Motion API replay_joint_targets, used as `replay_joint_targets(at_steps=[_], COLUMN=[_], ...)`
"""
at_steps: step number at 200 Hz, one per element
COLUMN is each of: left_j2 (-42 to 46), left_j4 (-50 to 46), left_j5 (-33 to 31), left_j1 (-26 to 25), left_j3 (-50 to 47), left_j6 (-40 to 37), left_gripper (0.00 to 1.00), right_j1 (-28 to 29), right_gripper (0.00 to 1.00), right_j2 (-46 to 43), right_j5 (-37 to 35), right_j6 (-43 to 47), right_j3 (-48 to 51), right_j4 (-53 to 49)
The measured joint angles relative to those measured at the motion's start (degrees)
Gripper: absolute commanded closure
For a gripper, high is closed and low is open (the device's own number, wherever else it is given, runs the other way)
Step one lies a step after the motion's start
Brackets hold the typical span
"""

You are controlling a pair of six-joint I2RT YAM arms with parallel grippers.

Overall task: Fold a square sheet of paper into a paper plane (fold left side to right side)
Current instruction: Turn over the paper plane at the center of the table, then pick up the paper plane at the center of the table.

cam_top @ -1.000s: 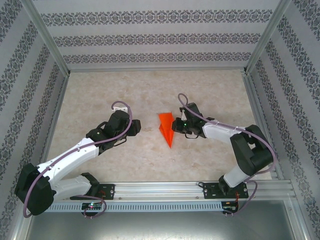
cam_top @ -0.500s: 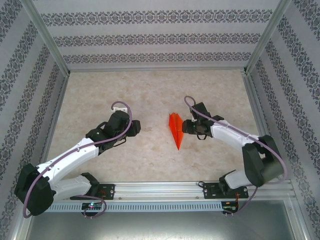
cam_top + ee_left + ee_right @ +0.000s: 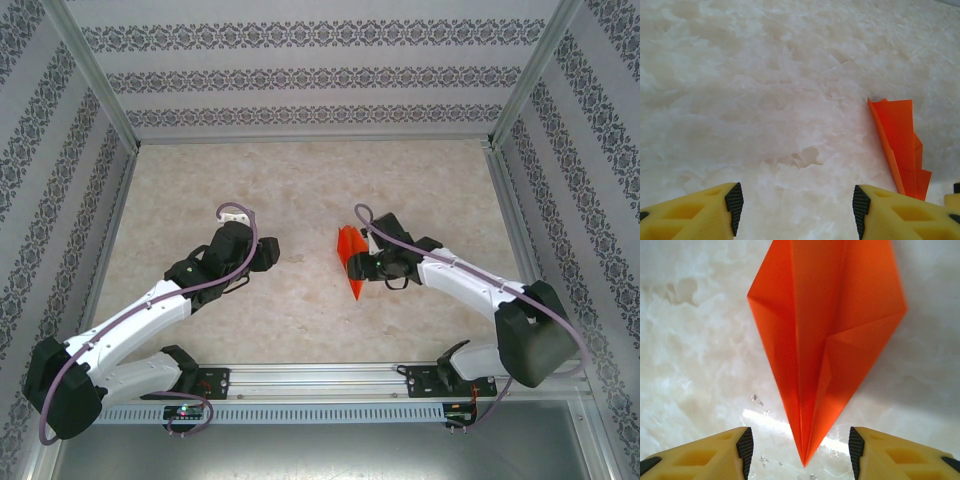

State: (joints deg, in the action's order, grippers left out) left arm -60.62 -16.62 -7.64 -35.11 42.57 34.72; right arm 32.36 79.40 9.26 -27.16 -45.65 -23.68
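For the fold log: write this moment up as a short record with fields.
paper plane: bright orange, folded to a slim point, lying on the table
left jaws: open, over bare table, plane at the right of their view
right jaws: open, plane's tip between them, not clamped
grip: plane held by neither

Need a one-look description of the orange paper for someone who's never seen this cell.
Start at the marbled beige table inside the patterned walls. Near its middle, right in front of the right gripper, sits the paper plane. It is the one bright orange thing there: a slim creased dart with its point toward the arm bases.
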Motion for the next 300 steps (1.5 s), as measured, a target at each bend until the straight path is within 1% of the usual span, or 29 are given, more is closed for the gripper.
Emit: replay_joint_targets(at_steps=[51,67,83,117,165,190,203,223,239,262,300], left_j2=[0.0,0.0,0.0,0.0,-0.1,-0.1,-0.1,-0.1,-0.1,-0.1,0.8], left_j4=[-0.2,-0.2,-0.2,-0.2,-0.3,-0.7,-0.8,-0.9,-1.0,-1.0,-1.0], left_j5=[-0.2,-0.2,-0.2,-0.2,-0.2,-0.2,-0.2,-0.2,-0.2,-0.1,0.2], left_j1=[0.0,0.0,0.0,0.0,0.0,0.0,0.0,0.0,0.0,0.0,0.0], left_j3=[0.0,0.0,0.0,0.0,0.0,0.0,0.0,0.0,0.0,0.0,-0.4], left_j6=[0.0,0.0,0.0,0.0,0.0,0.0,0.0,0.0,0.0,-0.1,-0.5], left_gripper=[0.36,0.36,0.36,0.36,0.36,0.36,0.36,0.36,0.35,0.23,0.01], right_j1=[2.4,2.7,3.1,3.1,3.1,3.5,3.8,3.9,3.7,2.4,-2.2], right_gripper=[0.51,0.56,0.63,0.75,0.77,0.8,0.84,0.96,0.97,0.97,0.98], right_j2=[8.2,9.4,9.9,11.0,13.9,16.3,17.7,19.5,20.4,22.0,28.8], right_j5=[-2.5,-2.8,-3.4,-4.6,-5.6,-6.1,-6.7,-7.3,-7.4,-7.5,-8.8], right_j6=[-0.3,-0.6,-1.1,-1.1,-1.1,-1.1,-1.2,-1.5,-1.6,-2.0,-3.1], right_j3=[-2.4,-3.1,-3.5,-4.6,-6.0,-6.8,-7.6,-9.7,-11.3,-16.0,-30.9], right_j4=[-1.0,-1.0,-0.9,-1.0,-0.6,-0.2,-0.1,-0.1,-0.1,-2.2,-6.1])
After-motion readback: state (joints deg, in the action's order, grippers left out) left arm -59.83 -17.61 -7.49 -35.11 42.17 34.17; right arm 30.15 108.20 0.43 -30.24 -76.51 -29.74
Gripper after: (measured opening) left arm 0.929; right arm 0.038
